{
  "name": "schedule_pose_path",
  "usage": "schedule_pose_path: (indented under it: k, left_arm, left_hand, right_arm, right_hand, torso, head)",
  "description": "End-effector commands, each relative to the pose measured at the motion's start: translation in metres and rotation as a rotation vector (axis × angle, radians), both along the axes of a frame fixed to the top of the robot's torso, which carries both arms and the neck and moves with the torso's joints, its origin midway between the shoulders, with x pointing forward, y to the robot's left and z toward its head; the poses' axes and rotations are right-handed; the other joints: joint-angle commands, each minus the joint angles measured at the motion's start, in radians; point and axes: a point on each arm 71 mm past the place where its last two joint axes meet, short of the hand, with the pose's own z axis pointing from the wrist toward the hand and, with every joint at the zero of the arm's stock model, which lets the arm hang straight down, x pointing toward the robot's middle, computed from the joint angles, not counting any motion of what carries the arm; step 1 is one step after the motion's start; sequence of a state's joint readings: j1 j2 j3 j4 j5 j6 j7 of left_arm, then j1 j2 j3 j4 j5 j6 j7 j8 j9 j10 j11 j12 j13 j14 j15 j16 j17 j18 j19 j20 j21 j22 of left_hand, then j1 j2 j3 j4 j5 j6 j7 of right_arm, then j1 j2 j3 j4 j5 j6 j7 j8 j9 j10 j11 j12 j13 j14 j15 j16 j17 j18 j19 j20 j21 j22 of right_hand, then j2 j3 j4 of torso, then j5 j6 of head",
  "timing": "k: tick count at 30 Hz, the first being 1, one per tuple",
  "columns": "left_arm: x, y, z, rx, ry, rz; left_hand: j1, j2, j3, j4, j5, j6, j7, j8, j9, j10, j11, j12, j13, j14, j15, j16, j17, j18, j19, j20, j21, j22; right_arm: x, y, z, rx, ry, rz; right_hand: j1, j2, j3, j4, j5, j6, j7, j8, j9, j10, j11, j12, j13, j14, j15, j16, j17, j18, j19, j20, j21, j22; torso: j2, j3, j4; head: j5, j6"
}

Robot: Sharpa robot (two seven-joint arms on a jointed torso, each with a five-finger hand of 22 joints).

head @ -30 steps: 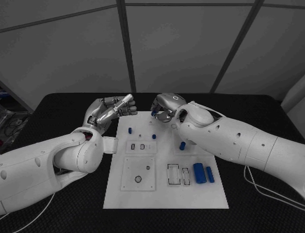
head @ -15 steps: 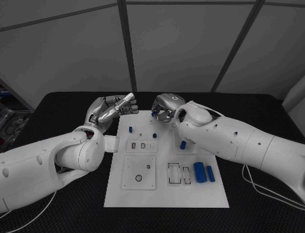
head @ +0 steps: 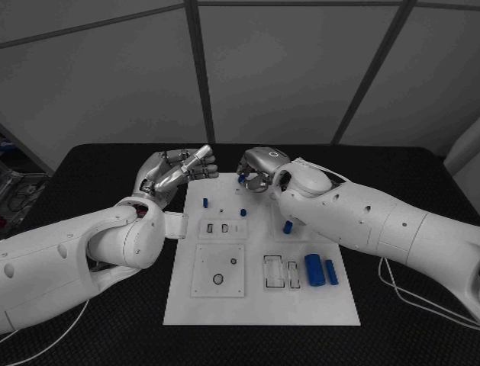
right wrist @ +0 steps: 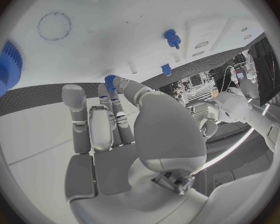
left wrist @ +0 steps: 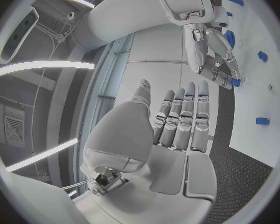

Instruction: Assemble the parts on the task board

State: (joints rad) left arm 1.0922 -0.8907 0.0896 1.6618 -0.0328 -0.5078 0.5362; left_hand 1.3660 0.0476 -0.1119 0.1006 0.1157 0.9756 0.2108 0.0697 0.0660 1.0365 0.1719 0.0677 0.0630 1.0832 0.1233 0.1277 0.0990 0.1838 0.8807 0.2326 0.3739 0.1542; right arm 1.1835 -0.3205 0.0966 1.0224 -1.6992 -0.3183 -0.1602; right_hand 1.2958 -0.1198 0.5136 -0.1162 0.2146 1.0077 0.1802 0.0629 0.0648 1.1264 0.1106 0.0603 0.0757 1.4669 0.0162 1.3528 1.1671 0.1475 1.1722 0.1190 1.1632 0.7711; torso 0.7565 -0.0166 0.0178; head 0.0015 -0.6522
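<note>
The white task board (head: 262, 297) lies in the middle of the black table. Over its far edge my right hand (head: 262, 168) pinches a small blue part (head: 243, 178) at its fingertips; the right wrist view shows the same part (right wrist: 109, 79) between thumb and finger, just above the board (right wrist: 115, 15). My left hand (head: 176, 171) is raised beside the board's far left corner, fingers straight and side by side, holding nothing (left wrist: 177, 119). Small blue pegs (head: 206, 203) (head: 243, 213) (head: 288, 226) stand on the board. Two longer blue pieces (head: 314, 270) (head: 331, 271) lie at its right.
The board has rectangular recesses (head: 219, 271) (head: 274, 273) in its near half. A blue toothed wheel (right wrist: 6, 67) lies on the board near my right hand. Black table (head: 416, 328) surrounds the board on all sides.
My left hand's fingers have not moved. My right hand still holds the small blue part in about the same place.
</note>
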Motion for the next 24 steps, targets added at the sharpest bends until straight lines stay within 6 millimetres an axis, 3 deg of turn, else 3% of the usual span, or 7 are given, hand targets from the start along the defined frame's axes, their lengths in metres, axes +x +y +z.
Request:
schedule_pose_path:
  k: [1, 3, 7, 15, 19, 21, 24]
  left_arm:
    - [0.000, -0.001, 0.002, -0.005, -0.007, -0.014]
    - [0.000, -0.001, 0.002, -0.005, -0.005, -0.015]
    - [0.000, 0.000, 0.001, -0.004, -0.002, -0.014]
    - [0.000, 0.004, 0.001, 0.001, 0.000, -0.007]
    - [0.000, 0.006, 0.001, 0.003, 0.001, -0.005]
    - [0.000, 0.007, 0.001, 0.003, 0.002, -0.004]
    - [0.001, 0.008, 0.000, 0.003, 0.004, -0.006]
  left_hand:
    - [0.000, 0.010, 0.001, -0.006, -0.003, -0.002, 0.005, -0.006, -0.001, -0.006, 0.000, -0.006, -0.001, -0.004, 0.006, -0.005, 0.001, -0.002, 0.002, 0.003, 0.003, -0.001]
    - [0.000, 0.010, 0.001, -0.006, -0.003, -0.002, 0.005, -0.006, -0.001, -0.006, 0.000, -0.006, -0.001, -0.004, 0.006, -0.005, 0.001, -0.002, 0.002, 0.003, 0.003, -0.001]
    - [-0.001, 0.010, 0.001, -0.006, -0.003, -0.004, 0.007, -0.007, -0.001, -0.008, 0.001, -0.006, -0.001, -0.005, 0.006, -0.007, 0.001, -0.002, 0.001, 0.004, 0.002, -0.002]
    - [-0.002, 0.011, 0.001, -0.006, -0.003, -0.004, 0.007, -0.007, -0.001, -0.010, 0.001, -0.006, -0.001, -0.005, 0.007, -0.007, 0.001, -0.003, 0.000, 0.004, 0.002, -0.002]
    - [-0.002, 0.011, 0.001, -0.006, -0.003, -0.004, 0.007, -0.007, -0.001, -0.010, 0.001, -0.006, -0.001, -0.005, 0.007, -0.007, 0.001, -0.003, 0.000, 0.004, 0.002, -0.002]
    - [-0.002, 0.011, 0.001, -0.006, -0.003, -0.004, 0.007, -0.007, -0.001, -0.010, 0.001, -0.006, -0.001, -0.005, 0.007, -0.008, 0.001, -0.003, 0.000, 0.004, 0.002, -0.002]
    - [-0.002, 0.011, 0.001, -0.006, -0.003, -0.004, 0.007, -0.007, -0.001, -0.010, 0.001, -0.006, -0.001, -0.005, 0.007, -0.008, 0.001, -0.003, 0.000, 0.004, 0.002, -0.002]
  right_arm:
    - [-0.001, 0.001, 0.000, -0.001, 0.007, 0.013]
    - [-0.002, 0.000, 0.002, 0.010, -0.005, 0.009]
    - [-0.005, -0.005, 0.005, 0.026, -0.021, -0.003]
    - [-0.016, -0.038, 0.018, 0.093, -0.067, -0.029]
    - [-0.019, -0.065, 0.028, 0.151, -0.051, -0.066]
    - [-0.019, -0.079, 0.031, 0.165, -0.018, -0.095]
    - [-0.016, -0.104, 0.032, 0.162, 0.063, -0.150]
  right_hand:
    - [-0.008, -0.017, -0.004, 0.009, -0.007, -0.037, 0.006, -0.003, -0.001, -0.049, 0.010, 0.000, -0.008, 0.021, 0.013, -0.014, -0.022, 0.005, -0.020, 0.007, -0.017, -0.029]
    - [-0.006, -0.028, -0.017, 0.007, -0.011, -0.086, 0.006, -0.004, -0.002, -0.090, 0.014, 0.002, -0.011, 0.018, 0.016, -0.020, -0.034, 0.010, -0.039, 0.013, -0.034, -0.057]
    - [0.001, -0.035, -0.049, 0.007, -0.014, -0.107, 0.010, -0.001, 0.000, -0.139, 0.019, 0.009, -0.011, 0.009, 0.021, -0.037, -0.065, 0.016, -0.065, 0.019, -0.058, -0.094]
    - [0.004, -0.025, -0.071, 0.018, -0.008, -0.067, 0.009, 0.015, 0.008, -0.092, 0.013, 0.052, -0.002, 0.011, 0.017, -0.035, -0.067, 0.015, -0.054, 0.017, -0.052, -0.084]
    - [-0.017, -0.024, -0.070, 0.040, 0.003, -0.023, -0.009, 0.028, 0.012, 0.003, -0.010, 0.104, 0.012, 0.020, 0.002, -0.017, -0.040, 0.008, -0.027, 0.004, -0.026, -0.043]
    - [-0.030, -0.028, -0.076, 0.052, 0.008, -0.014, -0.015, 0.030, 0.012, 0.038, -0.020, 0.122, 0.018, 0.022, -0.006, -0.013, -0.035, 0.008, -0.022, -0.002, -0.023, -0.038]
    - [-0.041, -0.044, -0.100, 0.062, 0.009, 0.018, -0.031, 0.044, 0.016, 0.155, -0.048, 0.195, 0.056, 0.027, -0.028, -0.002, -0.018, 0.005, -0.009, -0.017, -0.012, -0.020]
  torso:
    - [0.000, 0.0004, 0.0011]
    - [0.000, -0.0001, 0.0000]
    - [0.000, 0.0017, -0.0019]
    - [-0.003, 0.0026, -0.0060]
    - [-0.007, 0.0050, -0.0131]
    - [-0.009, 0.0071, -0.0166]
    - [-0.010, 0.0086, -0.0195]
  head:
    - [0.000, 0.001]
    - [0.001, 0.000]
    - [0.002, 0.000]
    - [0.003, 0.002]
    - [0.001, 0.006]
    - [0.001, 0.008]
    - [-0.001, 0.011]
